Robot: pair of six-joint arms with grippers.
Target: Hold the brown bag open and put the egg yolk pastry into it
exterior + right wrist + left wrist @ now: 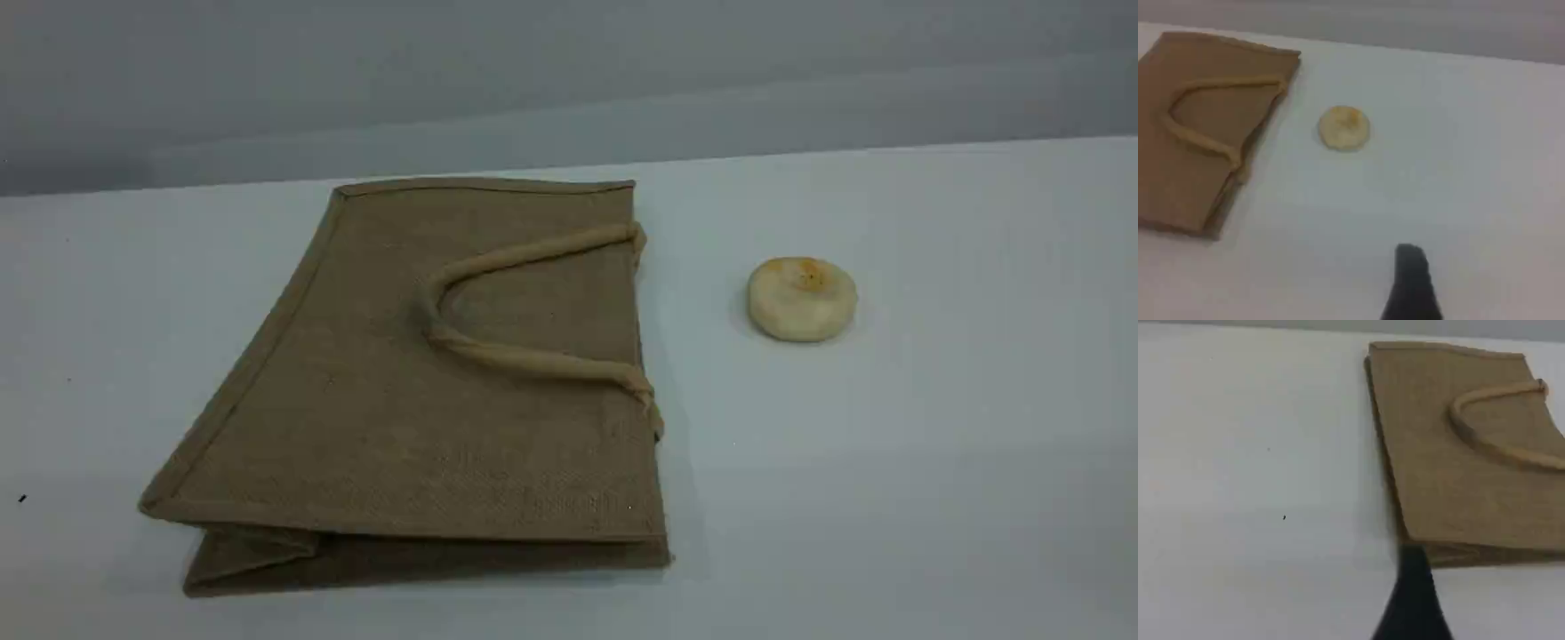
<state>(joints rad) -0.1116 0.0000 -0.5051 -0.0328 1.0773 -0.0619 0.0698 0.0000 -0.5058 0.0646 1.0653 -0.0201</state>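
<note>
Tan-brown woven jute bag [427, 391] lies flat, closed, centre-left; round cream pastry [802, 299] right. Approach step: both grippers open, empty. Next, lift bag's mouth.

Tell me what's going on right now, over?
Both pincers open, empty, clear of everything. Brown bag lying flat and closed, handle on top. Egg yolk pastry on the table beside its mouth, apart. Nothing between them.

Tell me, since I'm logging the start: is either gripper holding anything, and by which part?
Nothing is held. The bag lies flat and the pastry sits apart on the table, both untouched.
</note>
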